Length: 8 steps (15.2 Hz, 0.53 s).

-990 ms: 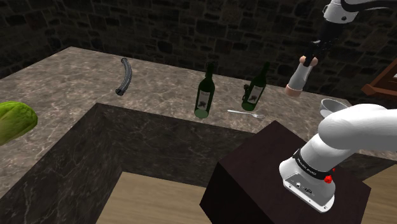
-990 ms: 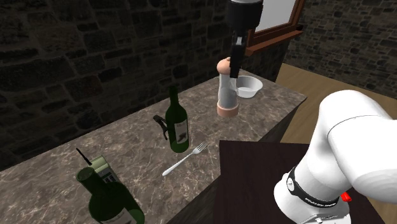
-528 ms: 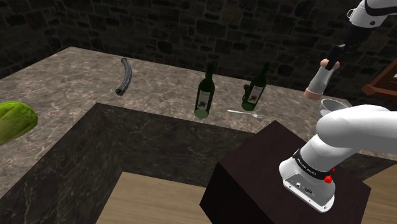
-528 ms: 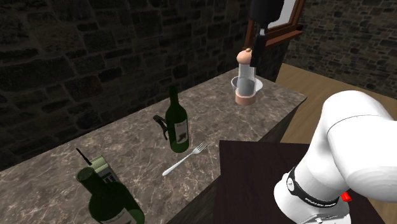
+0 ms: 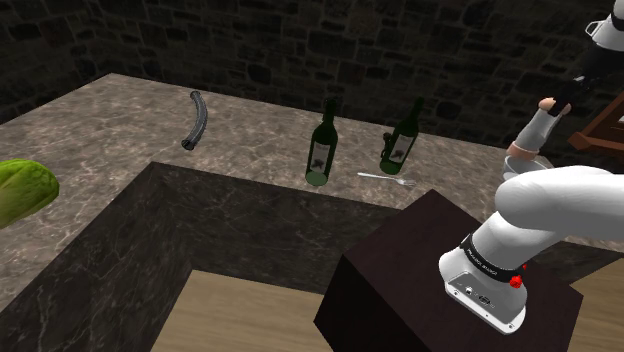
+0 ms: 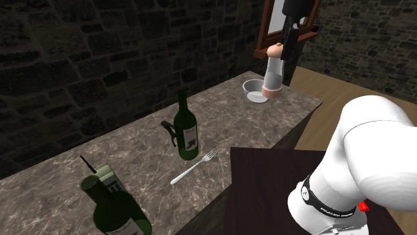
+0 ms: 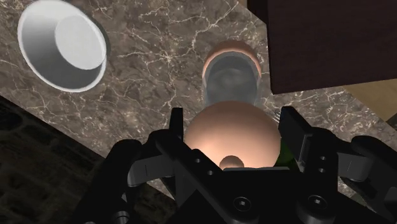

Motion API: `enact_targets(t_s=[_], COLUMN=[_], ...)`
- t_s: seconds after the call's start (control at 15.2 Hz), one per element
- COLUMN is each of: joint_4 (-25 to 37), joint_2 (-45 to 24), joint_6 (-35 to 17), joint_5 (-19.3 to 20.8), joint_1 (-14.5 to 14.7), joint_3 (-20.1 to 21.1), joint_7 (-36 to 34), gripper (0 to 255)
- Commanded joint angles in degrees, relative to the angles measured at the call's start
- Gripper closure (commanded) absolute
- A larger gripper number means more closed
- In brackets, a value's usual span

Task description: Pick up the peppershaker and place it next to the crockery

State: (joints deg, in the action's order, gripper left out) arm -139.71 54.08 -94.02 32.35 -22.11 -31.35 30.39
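Note:
The pepper shaker [image 5: 534,130] has a clear body with a pinkish-tan knob and base. It hangs tilted above the marble counter [image 5: 120,140] with my gripper [image 5: 563,98] shut on its top. In the second exterior view the shaker [image 6: 272,71] is just right of the white bowl [image 6: 253,91], under the gripper [image 6: 288,44]. The wrist view looks down along the shaker [image 7: 231,76], whose knob sits clasped between the fingers of the gripper [image 7: 232,130]. The bowl [image 7: 62,44] rests on the counter a short way off. My arm partly hides the bowl [image 5: 521,160] in the shoulder view.
Two green wine bottles [image 5: 321,147] [image 5: 399,143] and a fork [image 5: 386,179] stand mid-counter. A dark curved bar [image 5: 195,118] lies farther along, a green leafy thing [image 5: 24,190] at the shoulder view's left edge. The dark stand [image 5: 420,280] and counter end are close to the bowl.
My gripper has carried the shaker along the counter toward the shoulder view's right, from just short of the bowl, across it, to its far side.

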Motion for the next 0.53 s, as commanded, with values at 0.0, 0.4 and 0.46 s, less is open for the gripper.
enact_targets(t_s=[0.0, 0.4, 0.46], joint_4=[1.6, 7.8, 9.1], joint_2=[-0.9, -4.1, -4.7], joint_6=[-0.5, -2.0, -2.3], joint_5=[1.7, 5.8, 6.3], joint_1=[-0.3, 0.0, 0.3], joint_3=[-2.8, -11.7, -13.2], joint_7=[2.7, 10.8, 12.1], gripper=[255, 255, 255])
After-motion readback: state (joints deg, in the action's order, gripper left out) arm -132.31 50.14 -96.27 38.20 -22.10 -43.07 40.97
